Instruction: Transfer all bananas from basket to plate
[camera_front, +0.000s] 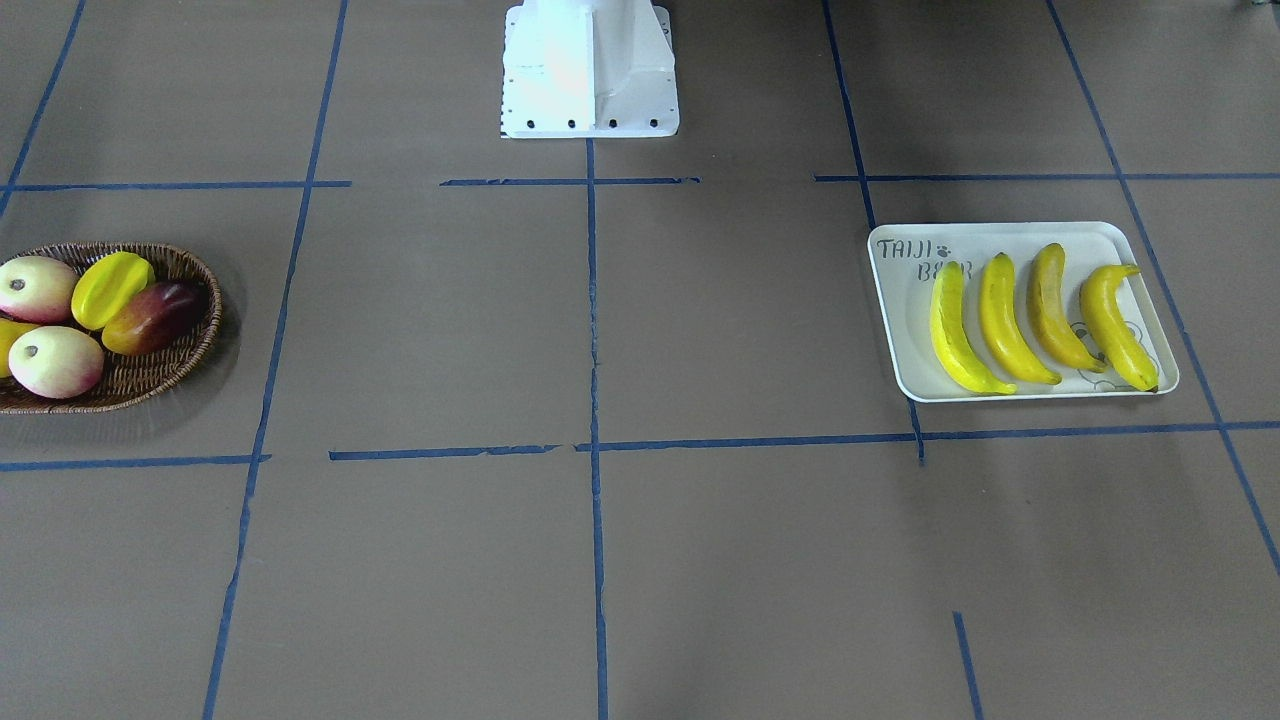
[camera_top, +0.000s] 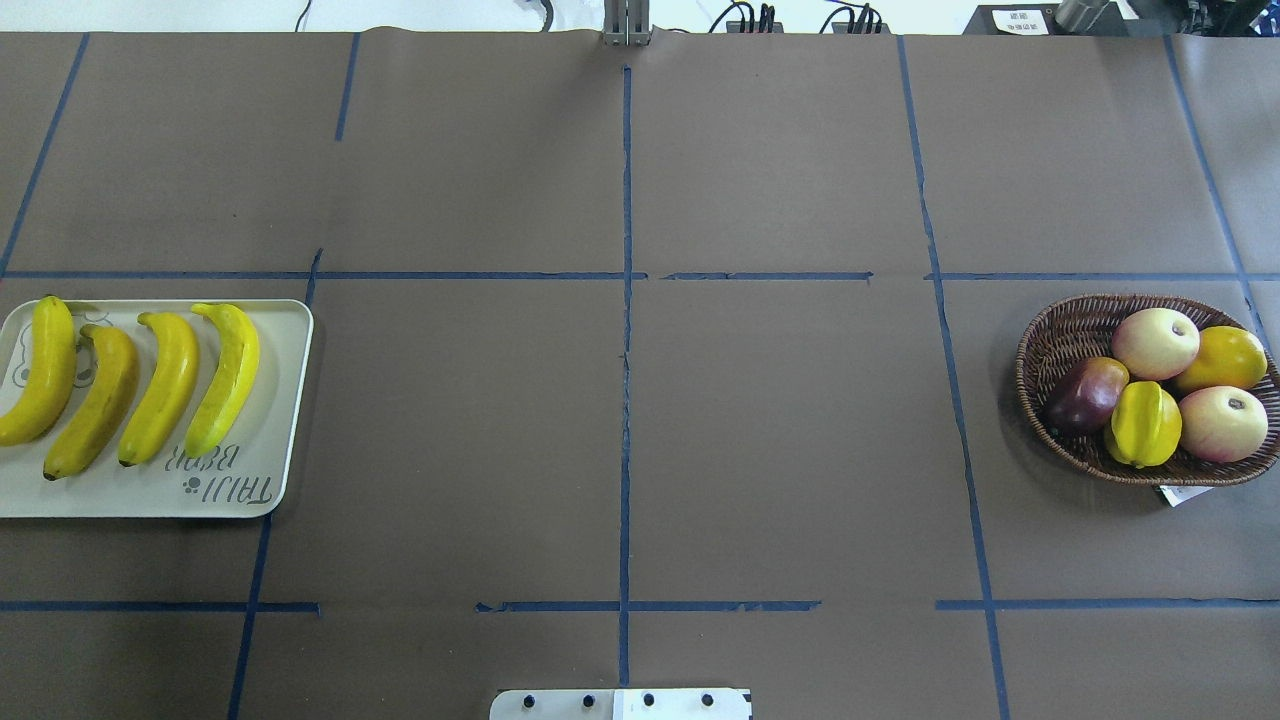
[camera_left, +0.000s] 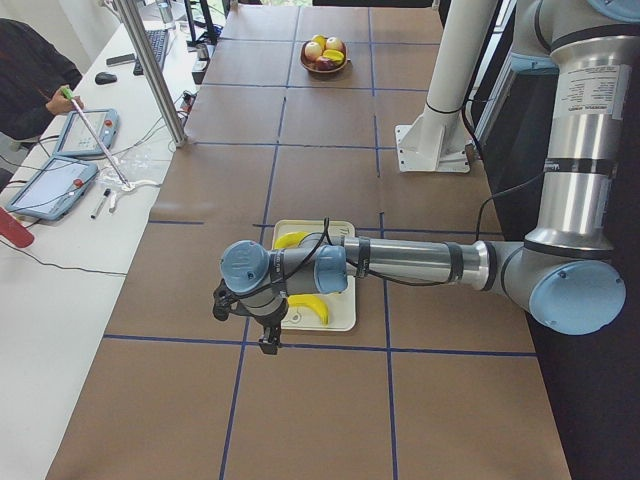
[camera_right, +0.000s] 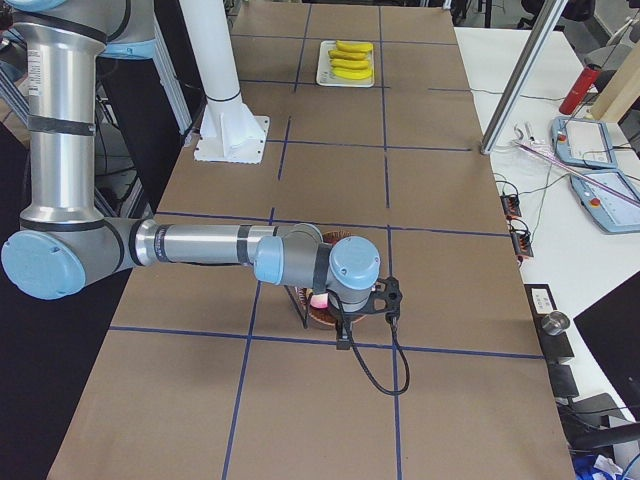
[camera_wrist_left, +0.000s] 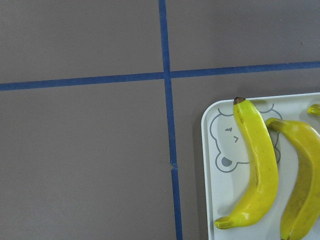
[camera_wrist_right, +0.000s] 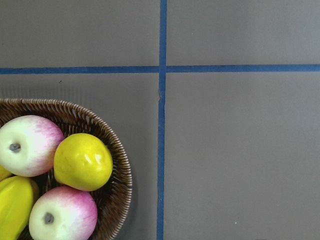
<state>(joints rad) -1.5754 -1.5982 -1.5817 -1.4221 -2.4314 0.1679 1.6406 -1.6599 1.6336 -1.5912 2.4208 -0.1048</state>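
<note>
Bananas bright yellow, glossy, dark tips — one duller, browner than rest. Plate cream-white, grey "TAIJI BEAR" lettering, paw print, outlined bear face. Basket brown woven wicker. Inside it: two apples cream blushed pink, star fruit yellow, mango dark red, round fruit orange-yellow. Table dull brown — blue tape grid across it.

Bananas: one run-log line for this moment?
bananas: four on plate | basket: no bananas, other fruit only | task: looks complete
</note>
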